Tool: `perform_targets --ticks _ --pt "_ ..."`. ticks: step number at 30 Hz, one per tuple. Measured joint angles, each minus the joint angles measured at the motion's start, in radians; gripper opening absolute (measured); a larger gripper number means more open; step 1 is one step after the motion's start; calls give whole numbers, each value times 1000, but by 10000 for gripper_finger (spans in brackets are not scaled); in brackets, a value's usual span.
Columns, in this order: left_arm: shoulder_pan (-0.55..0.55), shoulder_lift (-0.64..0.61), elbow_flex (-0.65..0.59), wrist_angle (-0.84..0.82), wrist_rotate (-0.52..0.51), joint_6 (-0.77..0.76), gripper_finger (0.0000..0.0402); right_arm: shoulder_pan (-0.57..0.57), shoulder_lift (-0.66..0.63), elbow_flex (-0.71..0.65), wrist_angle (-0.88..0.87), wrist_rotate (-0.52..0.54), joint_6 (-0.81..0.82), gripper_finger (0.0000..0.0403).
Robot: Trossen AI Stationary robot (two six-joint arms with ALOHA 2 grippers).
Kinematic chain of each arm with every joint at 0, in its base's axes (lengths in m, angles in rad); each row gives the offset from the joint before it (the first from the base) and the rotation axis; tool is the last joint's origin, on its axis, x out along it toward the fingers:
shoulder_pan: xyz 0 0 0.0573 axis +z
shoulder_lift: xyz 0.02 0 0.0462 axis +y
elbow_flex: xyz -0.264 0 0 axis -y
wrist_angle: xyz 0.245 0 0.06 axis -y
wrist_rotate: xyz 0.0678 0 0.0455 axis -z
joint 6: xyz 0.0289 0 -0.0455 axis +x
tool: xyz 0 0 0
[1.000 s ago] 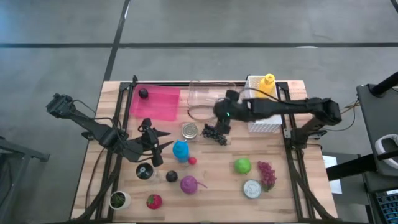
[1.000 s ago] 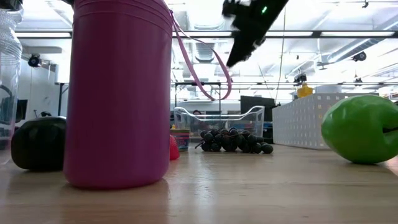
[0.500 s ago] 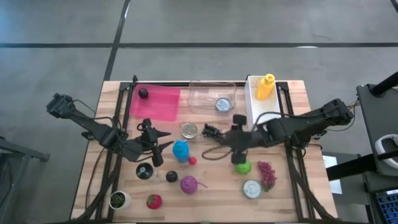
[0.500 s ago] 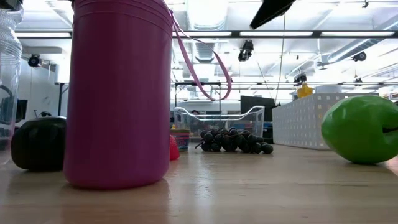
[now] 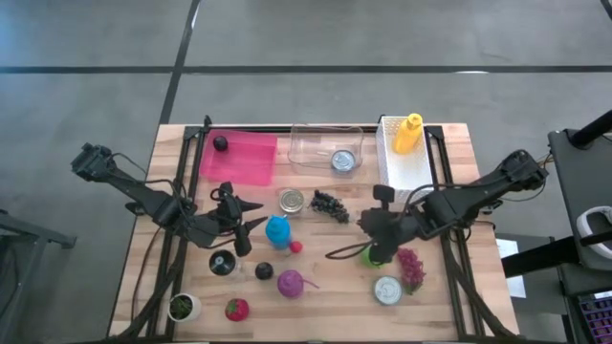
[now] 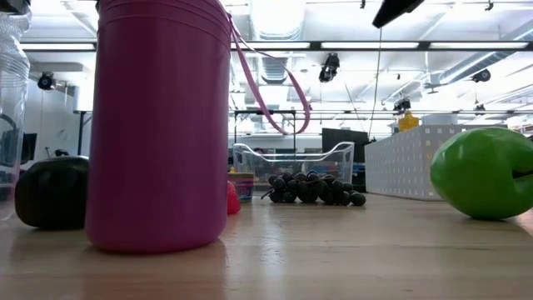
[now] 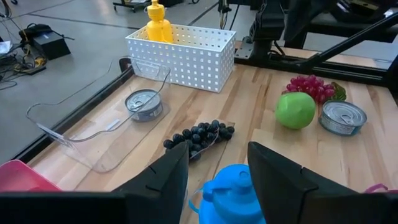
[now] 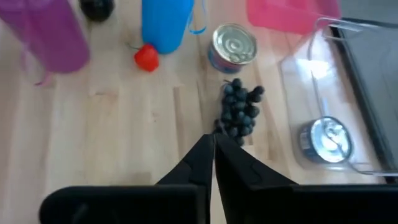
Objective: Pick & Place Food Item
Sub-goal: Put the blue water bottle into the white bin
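One can is in the clear tray; the right gripper is empty, its fingers together.

A can (image 5: 342,160) lies in the clear tray (image 5: 311,133), so one placing looks done. The right gripper (image 5: 337,254), holding nothing, hangs above the green apple (image 7: 295,110). The dark grapes (image 8: 239,111), red grapes (image 5: 411,267) and two cans (image 5: 292,201) (image 5: 387,290) wait on the table (image 5: 469,306). The left gripper (image 5: 260,224), fingers apart, waits just beside the blue bottle (image 5: 277,232), which does not block the way.

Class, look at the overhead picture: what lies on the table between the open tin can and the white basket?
In the high view, a bunch of dark grapes lies between the open tin can and the white basket, nearer the can; the remaining stretch is bare wood.
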Motion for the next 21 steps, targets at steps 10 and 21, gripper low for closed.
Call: perform_targets --ticks 10,21 --pt "-5 0 70 -1 63 140 168 39 -11 0 14 -1 0 8" --pt "-5 26 203 -175 189 132 166 50 -11 -6 18 1 -6 8"
